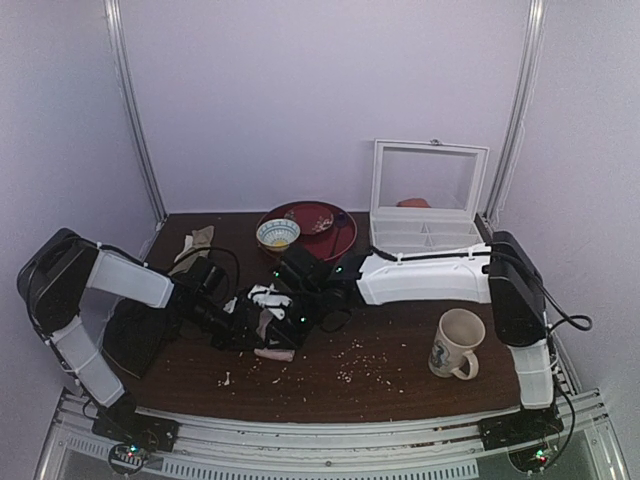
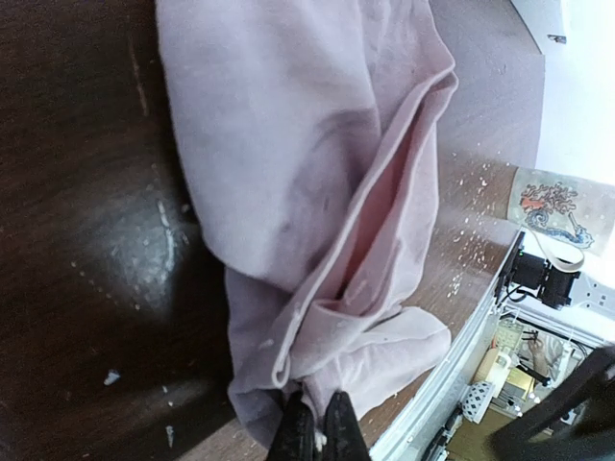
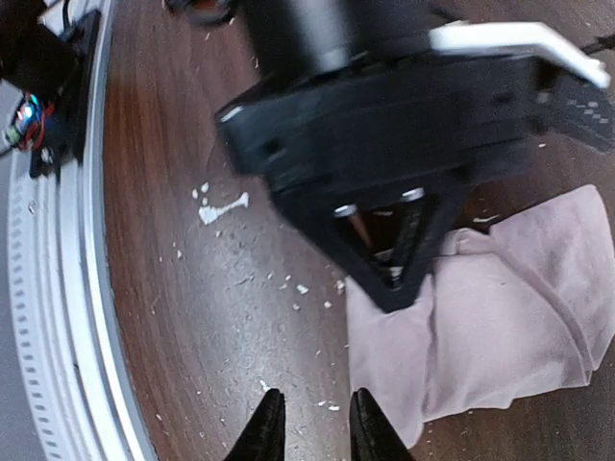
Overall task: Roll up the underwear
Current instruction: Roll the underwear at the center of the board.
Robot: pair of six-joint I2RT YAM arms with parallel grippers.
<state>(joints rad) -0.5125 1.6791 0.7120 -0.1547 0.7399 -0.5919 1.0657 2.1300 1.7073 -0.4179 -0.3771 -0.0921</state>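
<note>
The underwear, a pale pink garment, lies creased and partly folded over itself on the dark wooden table, left of centre, where the two arms meet. We see the left gripper with its fingers pressed together on one corner of the garment, pinching the fabric. The right gripper hangs just beside the underwear over bare wood, its fingertips a little apart with nothing between them. Pale crumbs are scattered over the table around the garment. A mug stands well to the right. A black cloth lies near the left edge, with a beige-olive cloth behind it. At the back we note a red plate, a small bowl at its left side, and a clear box with its lid raised.
</note>
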